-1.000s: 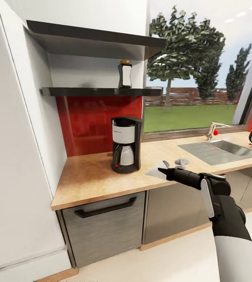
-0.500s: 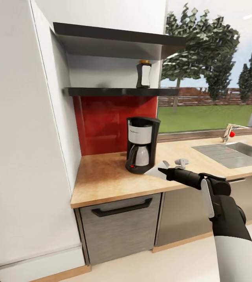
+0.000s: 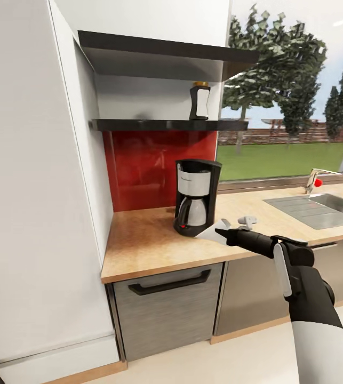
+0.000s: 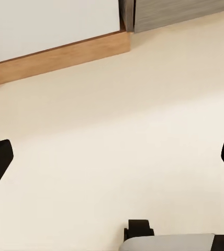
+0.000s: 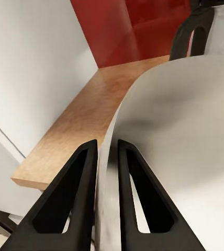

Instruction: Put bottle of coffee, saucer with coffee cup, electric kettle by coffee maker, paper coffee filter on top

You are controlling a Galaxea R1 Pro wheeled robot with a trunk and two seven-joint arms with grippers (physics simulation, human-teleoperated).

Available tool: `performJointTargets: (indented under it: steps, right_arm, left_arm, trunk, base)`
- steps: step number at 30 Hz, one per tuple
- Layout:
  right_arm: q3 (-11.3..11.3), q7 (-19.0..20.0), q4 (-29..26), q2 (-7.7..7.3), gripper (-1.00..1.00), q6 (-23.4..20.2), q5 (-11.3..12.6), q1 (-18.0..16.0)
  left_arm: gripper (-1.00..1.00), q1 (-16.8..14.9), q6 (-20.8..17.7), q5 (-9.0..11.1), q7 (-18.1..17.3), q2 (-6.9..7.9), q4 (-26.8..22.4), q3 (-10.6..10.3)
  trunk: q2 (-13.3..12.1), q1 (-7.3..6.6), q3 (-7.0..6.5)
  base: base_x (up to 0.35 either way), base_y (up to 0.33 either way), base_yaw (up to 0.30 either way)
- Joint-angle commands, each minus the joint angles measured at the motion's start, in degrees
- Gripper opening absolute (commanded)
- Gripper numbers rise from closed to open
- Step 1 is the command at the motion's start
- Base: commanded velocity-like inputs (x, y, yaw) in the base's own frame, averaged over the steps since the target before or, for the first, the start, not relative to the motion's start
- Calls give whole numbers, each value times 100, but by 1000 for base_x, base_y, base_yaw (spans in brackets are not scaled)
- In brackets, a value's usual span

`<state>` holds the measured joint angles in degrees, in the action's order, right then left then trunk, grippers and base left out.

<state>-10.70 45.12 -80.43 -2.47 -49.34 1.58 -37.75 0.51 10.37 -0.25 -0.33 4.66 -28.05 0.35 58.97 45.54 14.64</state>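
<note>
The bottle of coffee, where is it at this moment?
In the head view, the bottle of coffee stands on the dark lower shelf, near its window end, above the coffee maker.

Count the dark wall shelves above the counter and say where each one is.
2. The upper shelf is to the right of the white cabinet; the lower shelf sits above the red backsplash and carries the coffee bottle. None looks hidden.
</note>
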Motion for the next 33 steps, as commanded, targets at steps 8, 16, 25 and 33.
performJointTargets:
  steps: [8, 16, 25, 33]
  right_arm:
    - [1056, 88, -428, -477, -100, -650, -7, -578]
    - [1331, 1120, -446, -1500, -100, -776, -23, -1457]
    - [1684, 1912, -448, -2537, -100, -794, -26, -2318]
    - [3477, 2112, 70, -2939, -100, -796, -35, -4446]
  left_arm:
    - [100, 1, 1, 9, -10, -10, -11, -47]
    - [100, 1, -8, 15, -28, -11, 33, -8]
    - [100, 1, -11, 23, -89, -36, 540, -27]
    - [100, 1, -48, 83, -321, -115, 643, -21]
  trunk:
    - [4, 1, 6]
    - [4, 1, 6]
    - [4, 1, 6]
    - [4, 1, 6]
  base:
    - [0, 0, 0]
    - [0, 0, 0]
    - [0, 0, 0]
    - [0, 0, 0]
